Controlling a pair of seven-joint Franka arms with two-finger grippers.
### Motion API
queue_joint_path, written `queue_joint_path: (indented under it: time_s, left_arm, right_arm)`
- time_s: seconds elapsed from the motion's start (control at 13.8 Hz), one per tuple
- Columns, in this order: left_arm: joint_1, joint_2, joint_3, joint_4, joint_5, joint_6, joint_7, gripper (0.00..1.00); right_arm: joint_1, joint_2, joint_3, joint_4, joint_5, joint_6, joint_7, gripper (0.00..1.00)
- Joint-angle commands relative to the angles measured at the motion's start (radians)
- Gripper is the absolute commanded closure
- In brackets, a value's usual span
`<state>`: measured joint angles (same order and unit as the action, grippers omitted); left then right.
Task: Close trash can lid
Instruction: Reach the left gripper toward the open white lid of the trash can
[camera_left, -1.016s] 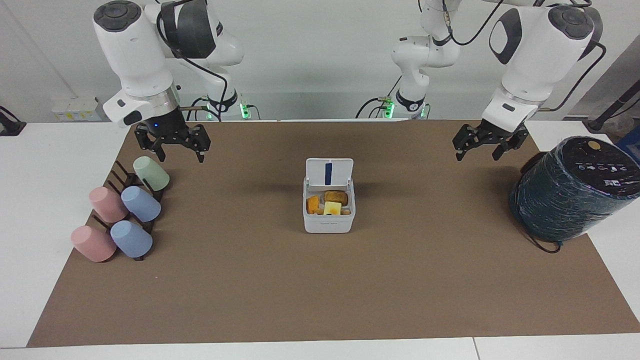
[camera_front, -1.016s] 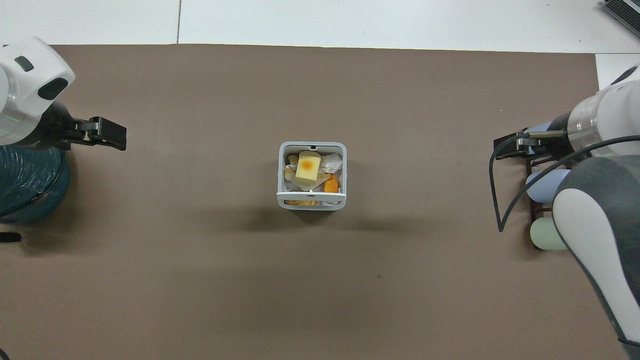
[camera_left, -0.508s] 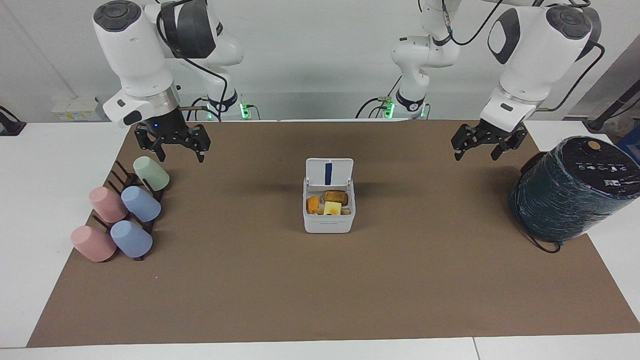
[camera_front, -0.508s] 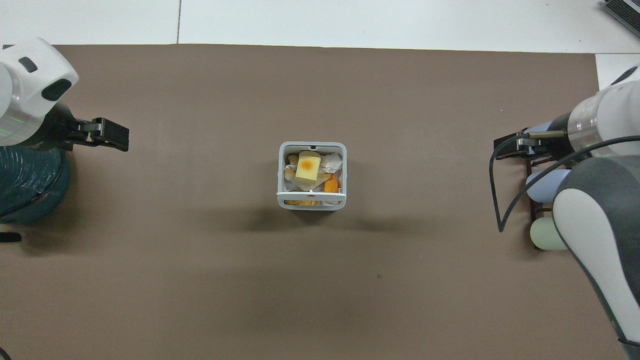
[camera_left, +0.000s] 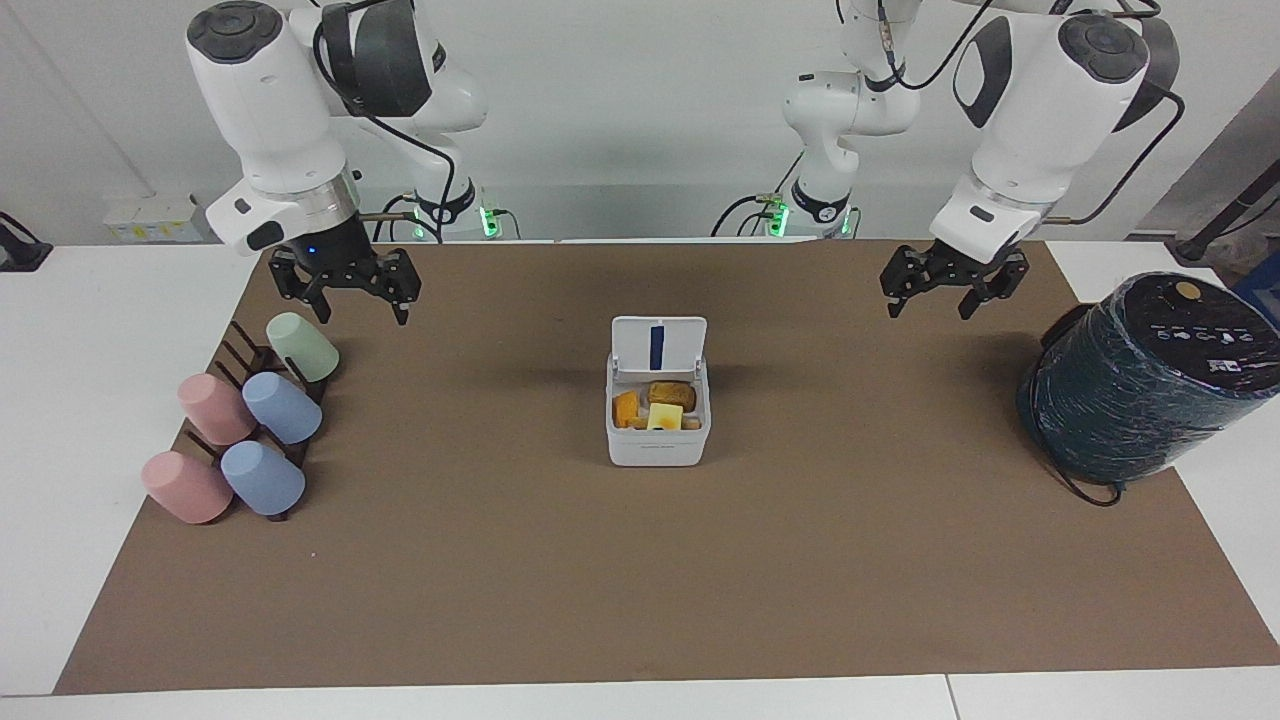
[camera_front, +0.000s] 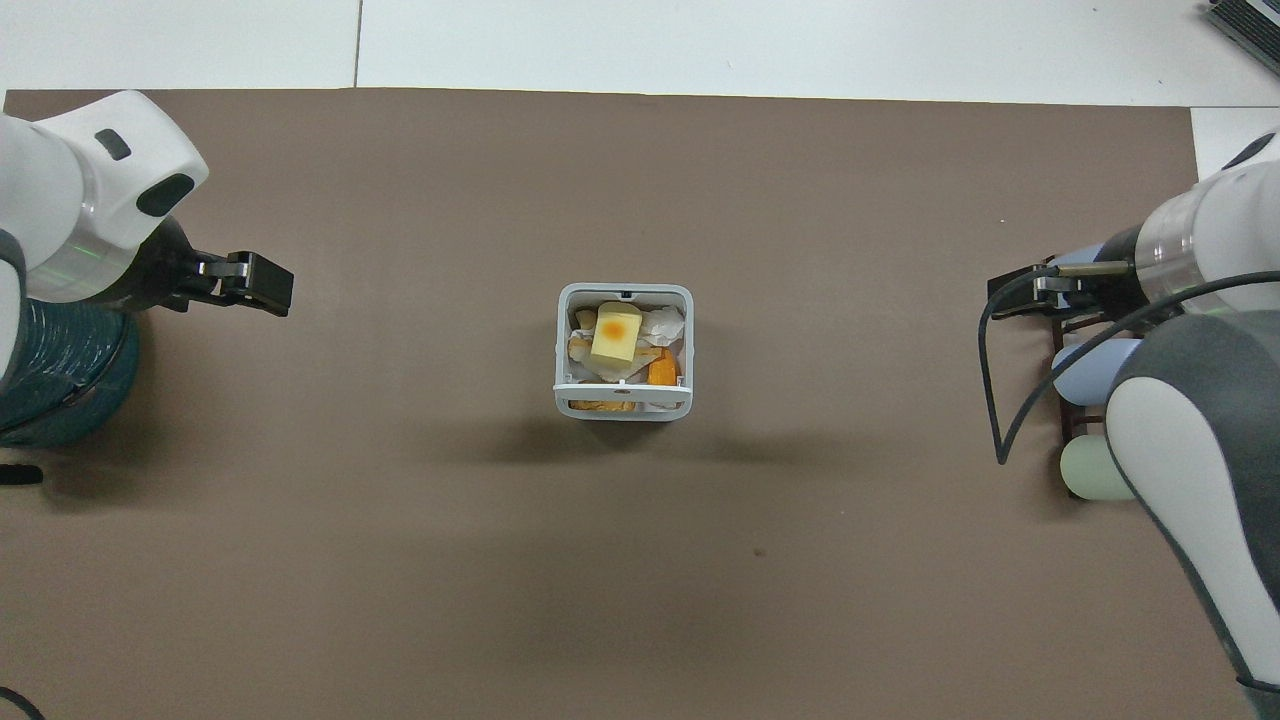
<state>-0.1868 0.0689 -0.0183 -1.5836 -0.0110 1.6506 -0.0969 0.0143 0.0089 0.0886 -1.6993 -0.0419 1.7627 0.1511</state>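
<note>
While the cups (camera_left: 245, 420) on their rack sit at the right arm's end of the bench, right hand (camera_left: 345, 298) hangs open over them. Trash can (camera_left: 657, 425) mid-bench, lid (camera_left: 658, 346) upright, scraps inside. Left hand (camera_left: 942, 293) open, raised nr wrapped cylinder (camera_left: 1140, 375).

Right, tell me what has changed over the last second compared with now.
The left gripper has moved from beside the dark wrapped cylinder toward the trash can at the middle of the mat, still raised above the mat and holding nothing. The right gripper stays over the cup rack. The lid still stands open, and the trash can has not moved.
</note>
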Motion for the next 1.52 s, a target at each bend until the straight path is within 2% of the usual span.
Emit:
queue_joint_path:
  time_s: [0.0,0.07,0.15,0.44,0.8,0.94,1.31,1.45]
  left_arm:
    - [-0.045,-0.058,0.008,-0.082,0.017,0.008,-0.063,0.86]
    - [-0.055,-0.069,0.008,-0.100,0.016,0.009,-0.064,0.96]
    - [-0.072,-0.076,0.008,-0.117,0.016,0.015,-0.066,1.00]
    - [-0.135,-0.106,0.008,-0.186,0.009,0.067,-0.139,1.00]
    - [-0.278,-0.165,0.004,-0.323,0.008,0.228,-0.294,1.00]
    - [-0.321,-0.182,0.004,-0.374,-0.027,0.297,-0.337,1.00]
    - [-0.397,-0.179,0.004,-0.398,-0.047,0.336,-0.360,1.00]
    - [-0.437,-0.163,0.004,-0.433,-0.049,0.449,-0.397,1.00]
  right_arm:
    - [-0.013,-0.009,0.003,-0.005,0.023,-0.011,-0.025,0.00]
    - [-0.013,-0.009,0.003,-0.005,0.023,-0.011,-0.025,0.00]
    - [-0.013,-0.009,0.003,-0.003,0.023,-0.011,-0.025,0.00]
    - [-0.013,-0.009,0.003,-0.003,0.023,-0.011,-0.025,0.00]
    - [-0.013,-0.009,0.003,-0.005,0.023,-0.011,-0.025,0.00]
    - [-0.013,-0.009,0.003,-0.005,0.023,-0.011,-0.025,0.00]
    - [-0.013,-0.009,0.003,-0.005,0.023,-0.011,-0.025,0.00]
    - [-0.013,-0.009,0.003,-0.003,0.023,-0.011,-0.025,0.00]
